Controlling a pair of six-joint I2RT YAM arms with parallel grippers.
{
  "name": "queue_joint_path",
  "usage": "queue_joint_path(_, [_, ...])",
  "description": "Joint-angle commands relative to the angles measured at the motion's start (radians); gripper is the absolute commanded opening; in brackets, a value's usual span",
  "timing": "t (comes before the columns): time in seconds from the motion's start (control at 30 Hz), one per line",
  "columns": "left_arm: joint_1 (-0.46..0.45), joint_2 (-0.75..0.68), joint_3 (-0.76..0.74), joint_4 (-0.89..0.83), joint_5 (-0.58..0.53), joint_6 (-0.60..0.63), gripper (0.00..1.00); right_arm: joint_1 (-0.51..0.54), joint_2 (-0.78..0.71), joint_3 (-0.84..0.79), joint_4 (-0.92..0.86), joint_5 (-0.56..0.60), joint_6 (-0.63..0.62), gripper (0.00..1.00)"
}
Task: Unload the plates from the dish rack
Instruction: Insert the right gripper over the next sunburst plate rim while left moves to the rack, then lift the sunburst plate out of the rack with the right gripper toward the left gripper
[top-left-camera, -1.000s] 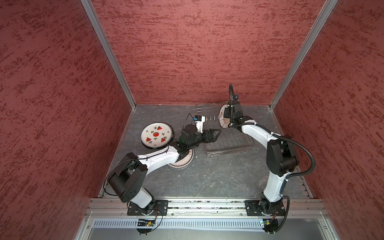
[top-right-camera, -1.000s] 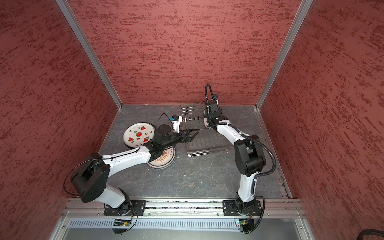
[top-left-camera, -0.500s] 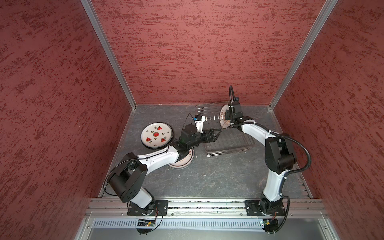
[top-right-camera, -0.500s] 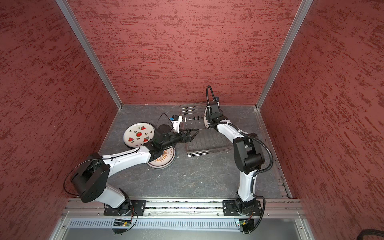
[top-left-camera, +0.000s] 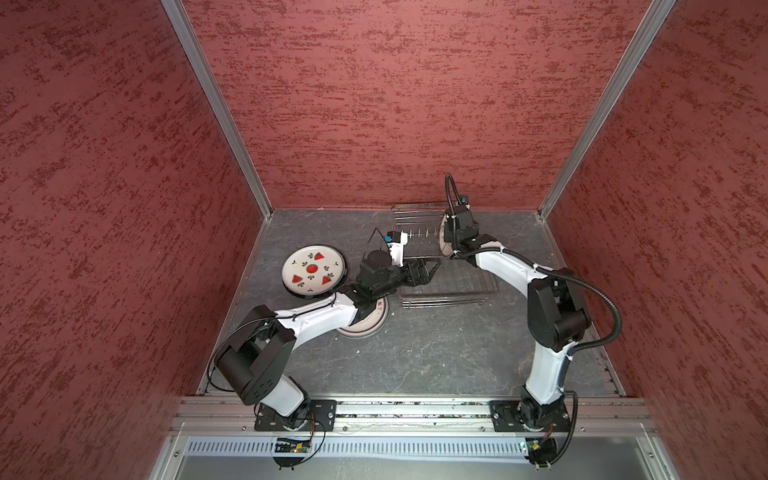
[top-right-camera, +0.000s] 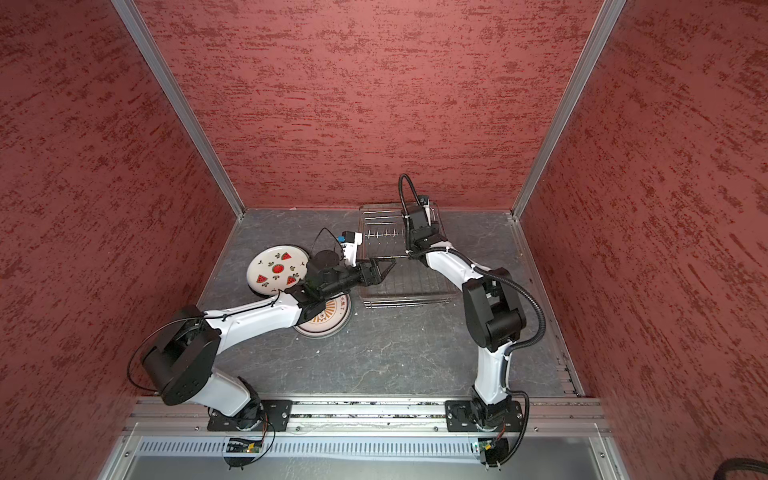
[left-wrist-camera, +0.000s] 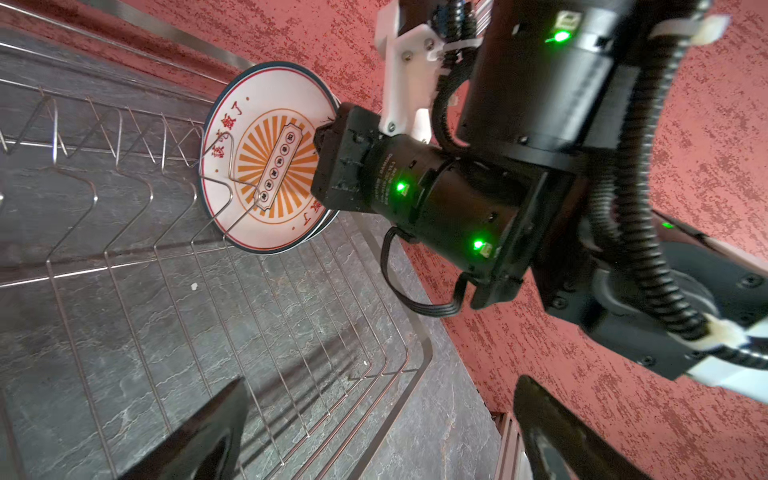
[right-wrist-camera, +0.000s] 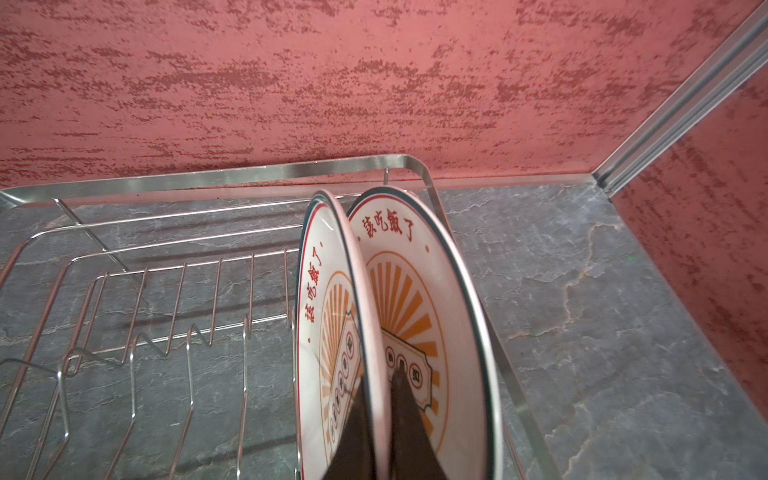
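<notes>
The right hand (right-wrist-camera: 378, 386) pinches the rim of an upright sunburst plate (right-wrist-camera: 328, 316), one finger slipped behind it; it stands on edge beside its neighbour (right-wrist-camera: 419, 266) at the end of the prong row in the dish rack (right-wrist-camera: 208, 178), so the rim looks like the only hold. The left hand (top-left-camera: 430, 266) hangs spread above the rack's bare wires, likely waiting.

You are looking at four plates: one watermelon plate (top-left-camera: 312, 270) and three sunburst ones. Two of those are standing in the single dish rack (right-wrist-camera: 291, 170), the inner rack plate (right-wrist-camera: 316, 332) and the end rack plate (right-wrist-camera: 424, 291). One flat sunburst plate (top-right-camera: 330, 316) is lying outside it. Two grippers are showing, the left gripper (top-left-camera: 432, 271) and the right gripper (right-wrist-camera: 379, 376).
</notes>
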Motion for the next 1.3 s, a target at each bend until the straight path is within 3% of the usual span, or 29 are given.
queue_joint_path(0.0, [0.011, -0.033, -0.017, 0.030, 0.007, -0.001, 0.99, 0.000, -0.101, 0.010, 0.055, 0.092, -0.047, 0.04])
queue_joint_path(0.27, [0.014, -0.042, -0.035, 0.053, 0.007, 0.010, 0.99, 0.038, -0.243, -0.084, 0.118, 0.163, -0.112, 0.03])
queue_joint_path(0.47, [0.014, -0.099, -0.099, 0.142, 0.023, 0.022, 0.99, 0.049, -0.438, -0.239, 0.116, 0.137, -0.030, 0.03])
queue_joint_path(0.63, [0.013, -0.169, -0.154, 0.186, 0.064, 0.048, 0.99, 0.048, -0.679, -0.408, 0.137, -0.067, 0.046, 0.03])
queue_joint_path(0.8, [0.009, -0.288, -0.225, 0.139, 0.029, 0.057, 0.99, 0.044, -0.869, -0.552, 0.186, -0.281, 0.127, 0.03])
queue_joint_path(1.0, [0.023, -0.439, -0.304, 0.062, 0.017, 0.052, 0.99, -0.002, -0.941, -0.652, 0.270, -0.576, 0.233, 0.01])
queue_joint_path(1.27, [0.080, -0.562, -0.416, 0.054, 0.024, -0.014, 0.99, -0.054, -0.989, -0.763, 0.433, -0.884, 0.366, 0.00])
